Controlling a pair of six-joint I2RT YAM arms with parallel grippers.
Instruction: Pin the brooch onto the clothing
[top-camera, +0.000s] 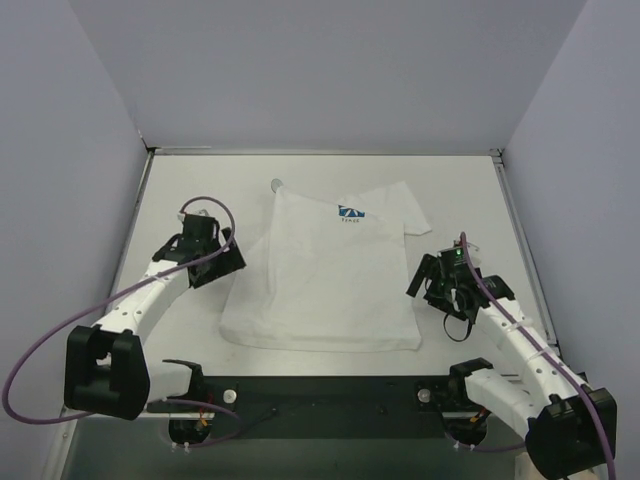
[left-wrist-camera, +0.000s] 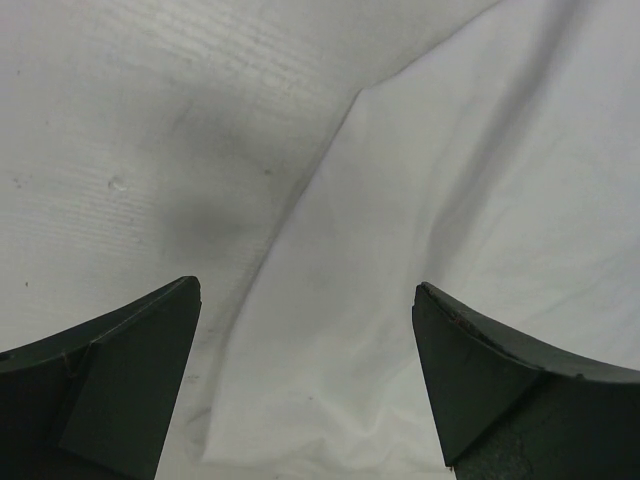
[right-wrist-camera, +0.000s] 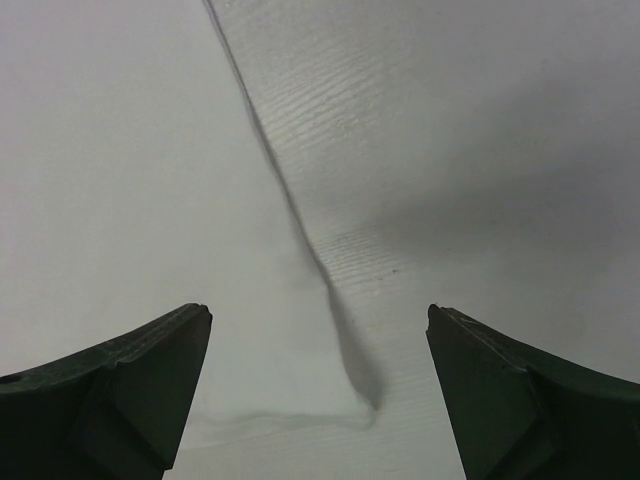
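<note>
Both end effectors wide and empty at the shirt's edges, brooch far off

The left end effector hangs with jaws wide over the left edge of the white T-shirt, holding nothing. The brooch lies on the surface at the shirt's far-left corner, well apart from both arms; whether it touches the cloth I cannot tell. The right end effector is equally wide and empty over the shirt's near-right corner. Likely trouble: so small and flat a disc may skid away under closing fingers or be pinched together with fabric, and the loose shirt may bunch or drag when the pin is pressed in.
</note>
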